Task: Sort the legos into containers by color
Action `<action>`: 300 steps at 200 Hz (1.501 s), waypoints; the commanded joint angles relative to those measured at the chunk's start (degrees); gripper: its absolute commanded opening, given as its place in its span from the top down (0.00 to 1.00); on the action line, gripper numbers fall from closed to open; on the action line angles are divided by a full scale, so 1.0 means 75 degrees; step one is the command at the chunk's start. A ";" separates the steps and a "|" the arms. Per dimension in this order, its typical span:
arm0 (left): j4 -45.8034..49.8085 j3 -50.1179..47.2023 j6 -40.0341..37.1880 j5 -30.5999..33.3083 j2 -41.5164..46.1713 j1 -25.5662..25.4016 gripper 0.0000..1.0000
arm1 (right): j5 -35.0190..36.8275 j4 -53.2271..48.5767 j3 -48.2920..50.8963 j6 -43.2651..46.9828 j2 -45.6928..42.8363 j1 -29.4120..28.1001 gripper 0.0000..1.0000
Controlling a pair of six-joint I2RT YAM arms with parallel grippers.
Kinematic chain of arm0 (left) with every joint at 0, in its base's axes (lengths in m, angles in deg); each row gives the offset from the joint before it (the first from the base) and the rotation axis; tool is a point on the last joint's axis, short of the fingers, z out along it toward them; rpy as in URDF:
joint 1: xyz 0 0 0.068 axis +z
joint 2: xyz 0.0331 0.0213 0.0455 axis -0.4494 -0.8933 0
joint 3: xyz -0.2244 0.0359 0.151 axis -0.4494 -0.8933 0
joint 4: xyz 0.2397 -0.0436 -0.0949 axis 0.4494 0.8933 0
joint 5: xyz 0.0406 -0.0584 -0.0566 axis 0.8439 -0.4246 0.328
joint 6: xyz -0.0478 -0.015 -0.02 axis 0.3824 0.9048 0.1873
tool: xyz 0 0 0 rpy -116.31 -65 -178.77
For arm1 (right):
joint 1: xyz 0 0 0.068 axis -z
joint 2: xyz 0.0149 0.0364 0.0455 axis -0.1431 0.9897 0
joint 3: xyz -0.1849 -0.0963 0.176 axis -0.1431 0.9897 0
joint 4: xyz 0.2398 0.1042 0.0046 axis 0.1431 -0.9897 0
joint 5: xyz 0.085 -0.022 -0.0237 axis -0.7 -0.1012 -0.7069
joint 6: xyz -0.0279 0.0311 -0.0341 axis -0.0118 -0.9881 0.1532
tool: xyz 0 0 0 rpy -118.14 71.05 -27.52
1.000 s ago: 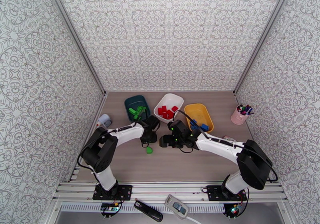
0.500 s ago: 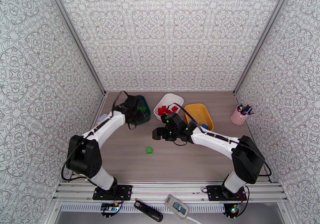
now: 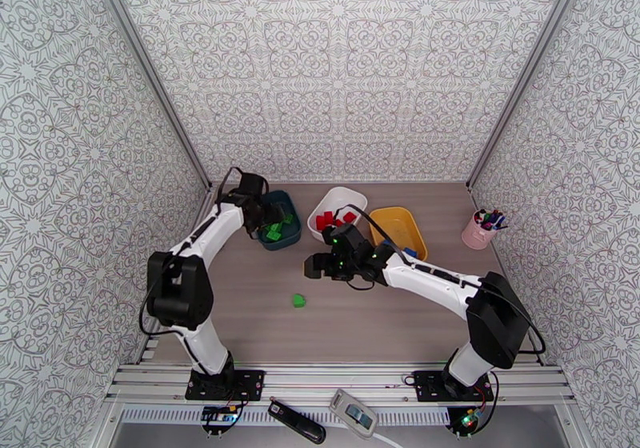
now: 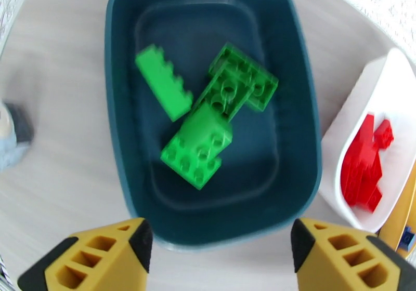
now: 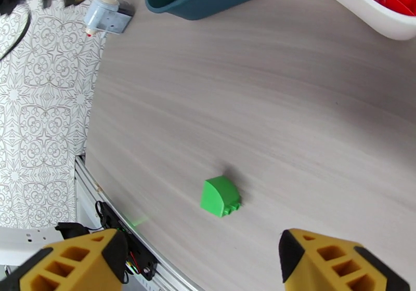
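Three shallow plastic tubs with rounded corners stand in a row at the far side of the pale wood-grain table [image 3: 360, 322]. Leftmost, the glossy dark teal tub [image 4: 197, 32] holds four bright green studded bricks [image 4: 197, 144]: a long narrow one, a flat plate, a piece leaning on that plate and a chunky two-by-three block, all piled near the middle. The left gripper [image 4: 218, 240] hovers over this tub's near rim, its yellow ribbed fingers spread wide and empty. Nearer the arms, one small green brick with a curved top [image 5: 219, 197] lies alone on the bare table, well apart from every tub. The right gripper [image 5: 202, 245] hangs over the table near it, fingers parted, nothing between them. Next in the row, the white tub [image 3: 346, 195] holds several glossy red bricks [image 4: 364, 167] heaped together, too bunched to count. The yellow tub [image 3: 392, 222] beside it holds blue bricks [image 3: 410, 253], partly hidden by the right arm. Far right, a small pink cup [image 3: 478, 238] of coloured pens stands near the wall.
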 commanded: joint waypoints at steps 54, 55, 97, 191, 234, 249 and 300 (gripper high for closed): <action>-0.0248 -0.2510 0.0672 0.0001 0.2057 -0.1066 0.22 | 0.0689 -0.0459 0.0652 0.0196 -0.0224 0.0015 0.17; -0.0242 -0.2529 0.0678 0.0010 0.2066 -0.1095 0.22 | 0.0697 -0.0468 0.0662 0.0196 -0.0229 0.0013 0.17; -0.0149 -0.3618 0.1389 0.0264 0.2882 -0.2074 0.21 | 0.1009 -0.0624 0.1073 0.0293 -0.0485 0.0012 0.16; -0.0125 -0.5138 0.3062 0.0639 0.3942 -0.3967 0.16 | 0.1330 -0.0701 0.2027 0.0273 -0.1094 0.0012 0.14; -0.0495 -0.5036 0.3362 0.0719 0.3214 -0.4624 0.16 | 0.1350 -0.0561 0.2514 0.0126 -0.1367 0.0012 0.13; -0.0579 -0.4879 0.3350 0.0731 0.2808 -0.4704 0.18 | 0.1358 -0.0564 0.2573 0.0114 -0.1414 0.0018 0.13; -0.0691 -0.4509 0.3138 0.0955 0.1681 -0.4720 0.24 | 0.1451 -0.0617 0.2675 0.0093 -0.1663 0.0030 0.13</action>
